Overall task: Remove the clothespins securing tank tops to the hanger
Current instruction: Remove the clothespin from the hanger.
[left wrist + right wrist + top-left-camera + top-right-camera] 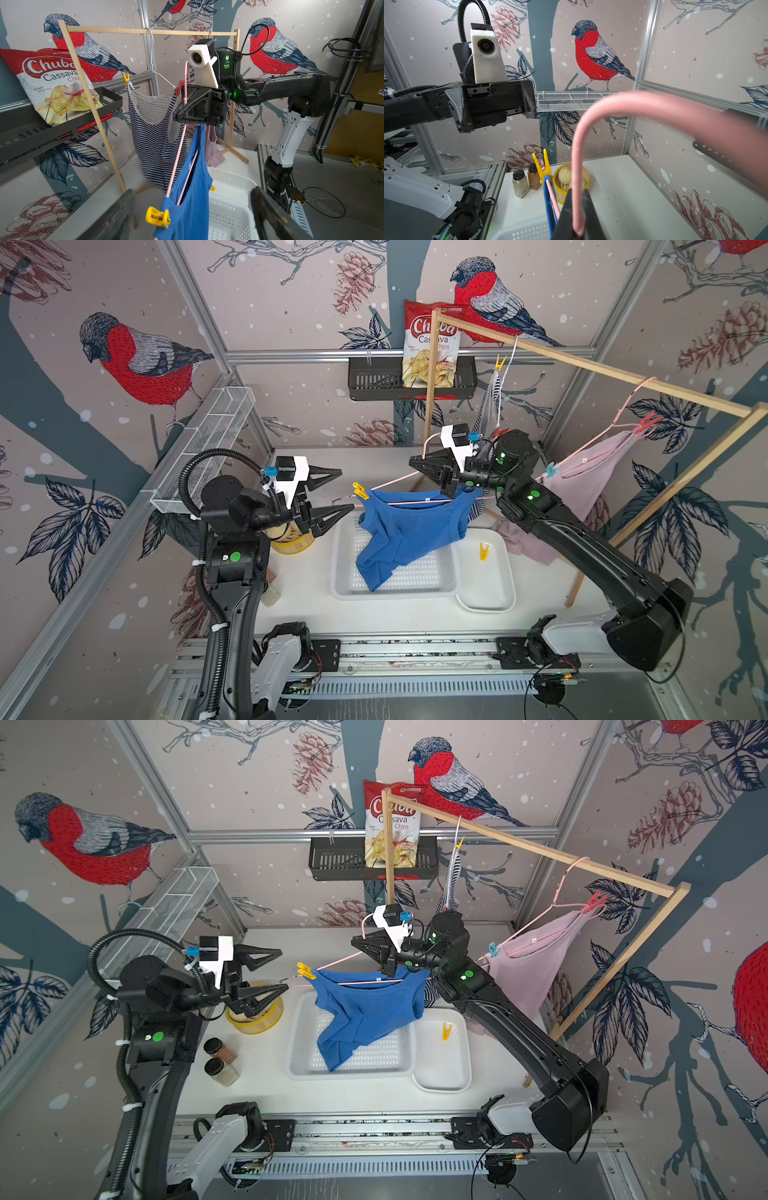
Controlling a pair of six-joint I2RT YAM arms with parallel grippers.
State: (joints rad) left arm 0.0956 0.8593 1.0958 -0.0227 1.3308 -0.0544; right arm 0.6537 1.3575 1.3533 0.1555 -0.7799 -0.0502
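Observation:
My right gripper [415, 464] is shut on the hook of a pink hanger [415, 502], holding it over the white basket; its pads pinch the hanger [577, 155] in the right wrist view. A blue tank top [409, 531] droops from it, pinned at the left end by a yellow clothespin [360, 490] [157, 217]. My left gripper [347, 489] [192, 190] is open just left of that pin, not touching it. On the wooden rack hang a striped top [492, 406] with yellow [500, 363] and red [498, 432] pins, and a mauve top [582, 472] with teal [550, 470] and pink [646, 423] pins.
A loose yellow clothespin [483, 551] lies in the white tray [490, 597], beside the perforated basket [345, 572]. A yellow steamer [257, 1023] and two spice jars [220, 1050] stand under the left arm. The wooden rack [623, 375] spans the right side.

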